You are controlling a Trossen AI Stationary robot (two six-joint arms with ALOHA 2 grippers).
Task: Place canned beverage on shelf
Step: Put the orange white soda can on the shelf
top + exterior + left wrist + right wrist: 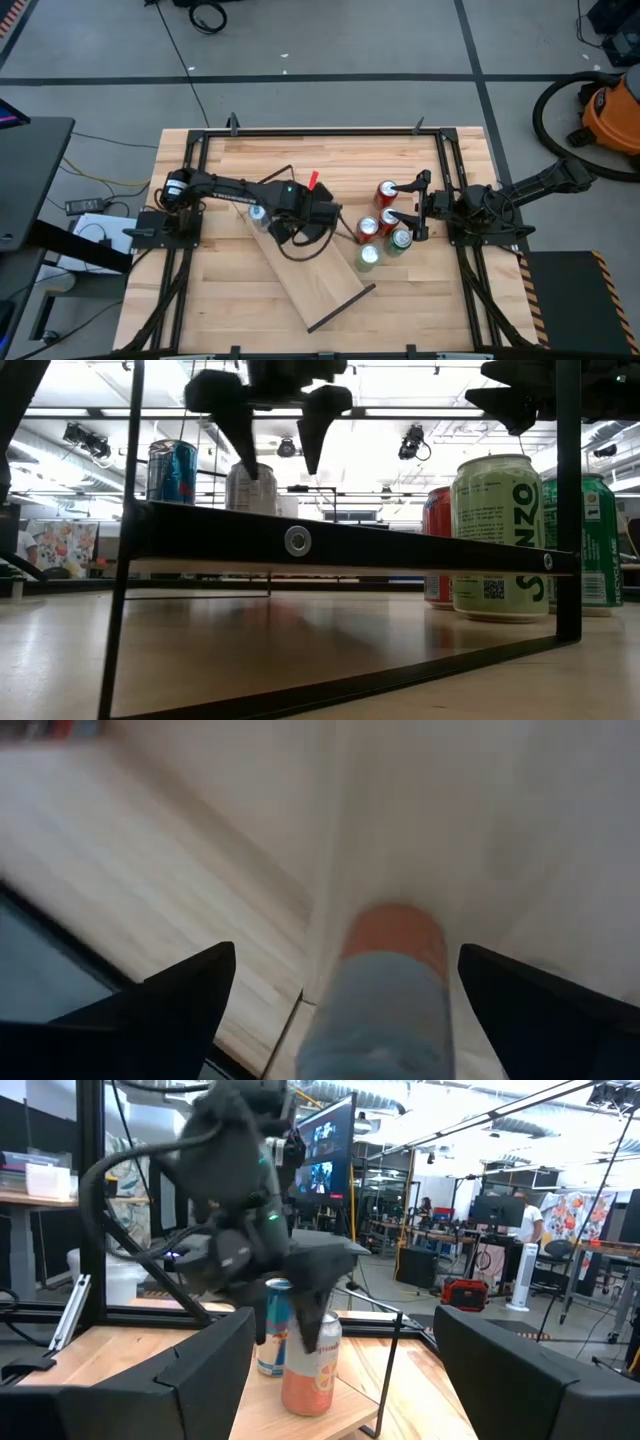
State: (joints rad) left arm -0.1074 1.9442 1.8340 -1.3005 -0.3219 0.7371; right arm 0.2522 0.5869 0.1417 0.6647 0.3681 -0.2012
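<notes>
The shelf point(320, 280) lies slantwise on the table, a pale plank with black rod frames at its short ends. A blue can point(172, 470) and a pale can with an orange label point(310, 1365) stand upright on it. My left gripper point(322, 213) hangs open over the pale can point(385, 1000), pointing steeply down. One finger stands on either side of the can's upper part, with a gap on both sides. My right gripper point(418, 205) waits open at the table's right, near the loose cans.
Three red cans point(387, 190) and two green cans point(400, 240) stand on the slatted tabletop between the shelf and my right gripper. A black rod frame point(440, 170) runs around the table. The shelf's near half point(335, 295) is bare.
</notes>
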